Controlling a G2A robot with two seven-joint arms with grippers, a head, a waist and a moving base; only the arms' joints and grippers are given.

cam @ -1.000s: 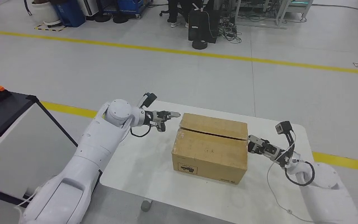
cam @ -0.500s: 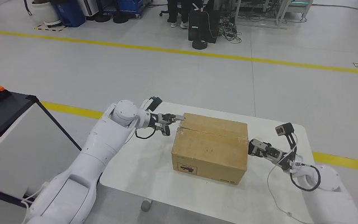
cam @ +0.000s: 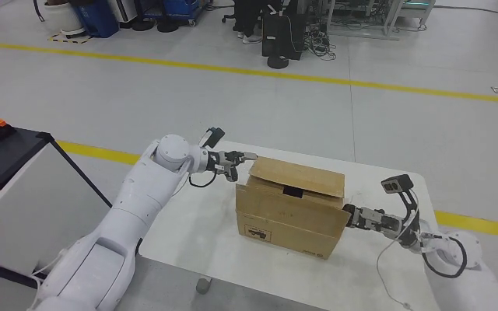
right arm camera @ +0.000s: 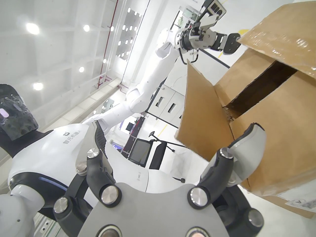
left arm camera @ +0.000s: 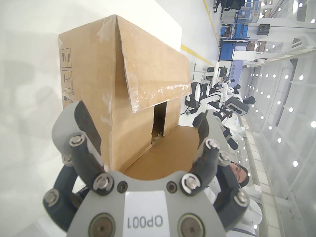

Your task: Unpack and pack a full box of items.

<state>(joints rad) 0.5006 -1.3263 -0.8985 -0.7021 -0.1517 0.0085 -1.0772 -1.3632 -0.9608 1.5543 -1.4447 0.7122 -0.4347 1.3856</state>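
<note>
at the middle of the white surface (cam: 194, 225), the cardboard box (cam: 292, 208) stands, top flaps part-raised; left gripper (cam: 246, 156) and right gripper (cam: 348, 215) flank its ends, fingers spread wide, apparently to prise flaps open.

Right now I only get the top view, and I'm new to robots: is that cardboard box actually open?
Observer: Partly. The right wrist view looks under the raised flap of the box into a dark gap; nothing inside can be made out.
Operator: Is the claw at that lifted corner pinching it?
Observer: No. In the left wrist view the left gripper is wide open, with cardboard between its fingers.
Operator: And the other claw?
Observer: The right gripper is open too, with one finger at the box's end; I cannot tell whether it touches.
</note>
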